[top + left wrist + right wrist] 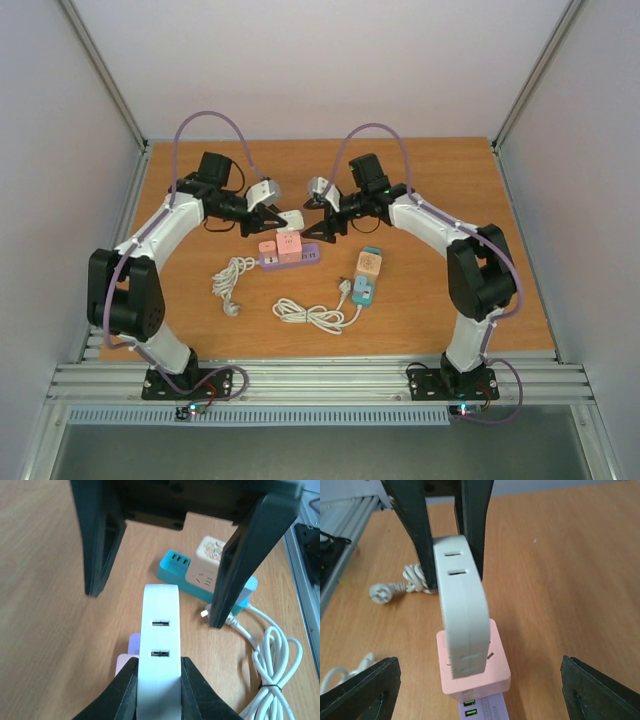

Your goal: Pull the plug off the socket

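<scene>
A purple power strip [300,260] lies mid-table with two pink cube plugs [280,247] on it. My left gripper [283,218] is shut on a white flat adapter plug [292,219], its fingers clamping both sides in the left wrist view [159,662]. In the right wrist view the white plug [462,605] hangs tilted over a pink cube [480,672] on the purple strip [482,710]; I cannot tell whether they touch. My right gripper [323,228] is open, its jaws wide apart either side of the white plug and touching nothing.
A teal power strip [362,290] with a beige cube plug [369,263] lies to the right, also in the left wrist view [172,570]. White coiled cords lie at front left [232,275] and front centre [312,316].
</scene>
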Controlling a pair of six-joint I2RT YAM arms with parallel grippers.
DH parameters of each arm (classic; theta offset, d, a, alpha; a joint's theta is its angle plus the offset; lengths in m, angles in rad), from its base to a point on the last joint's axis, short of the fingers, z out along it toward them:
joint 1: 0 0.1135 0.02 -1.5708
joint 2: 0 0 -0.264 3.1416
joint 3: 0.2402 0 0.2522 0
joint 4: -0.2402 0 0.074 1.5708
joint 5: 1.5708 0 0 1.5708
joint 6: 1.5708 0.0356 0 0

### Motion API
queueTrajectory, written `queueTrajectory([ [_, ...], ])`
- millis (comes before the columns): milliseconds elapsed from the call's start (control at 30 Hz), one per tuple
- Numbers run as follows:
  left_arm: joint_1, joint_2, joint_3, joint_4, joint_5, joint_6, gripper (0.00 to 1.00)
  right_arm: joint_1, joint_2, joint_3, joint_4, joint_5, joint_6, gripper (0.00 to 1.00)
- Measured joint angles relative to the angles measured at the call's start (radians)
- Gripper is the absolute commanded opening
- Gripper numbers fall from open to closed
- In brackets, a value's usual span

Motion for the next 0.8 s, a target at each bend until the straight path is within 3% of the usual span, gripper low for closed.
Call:
queueTrajectory([
  [300,0.004,-0.138,0.036,0.021,0.049,-0.196,0.01,-0.056,-0.166,0.002,-0.043,-0.064,0.207,0.88],
  [500,0.009,-0.311,-0.005,0.21,0.047,-0.451,0.01,-0.056,-0.249,0.033,-0.06,-0.089,0.511,0.87],
  [800,0.01,-0.344,0.008,0.299,-0.001,-0.724,0.01,-0.057,-0.252,0.178,-0.118,-0.205,0.946,0.88],
])
